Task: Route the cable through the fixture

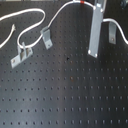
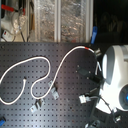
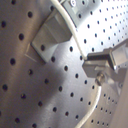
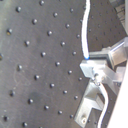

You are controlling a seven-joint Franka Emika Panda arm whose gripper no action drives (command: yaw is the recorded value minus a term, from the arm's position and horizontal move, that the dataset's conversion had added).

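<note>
The white cable (image 1: pixel 30 21) loops across the far part of the black board in both exterior views, and its red band (image 1: pixel 81 2) lies at the far edge. It also shows in the second exterior view (image 2: pixel 47 62). My gripper (image 1: pixel 93 49) reaches down as a long grey bar just right of the band. In both wrist views its fingers (image 3: pixel 102 59) are shut on the cable (image 3: pixel 74 35), which runs on past them (image 4: pixel 86 30). The fixture (image 1: pixel 112 34), a slim upright grey strip, stands just right of the gripper. It shows close beside the cable in the wrist views (image 3: pixel 50 32) (image 4: pixel 86 107).
A short bent-over grey clip (image 1: pixel 46 37) and a low flat bracket (image 1: pixel 21 55) stand at the first exterior view's left. The arm's white body (image 2: pixel 116 75) covers the second exterior view's right. Clear bins (image 2: pixel 60 20) line the board's far edge.
</note>
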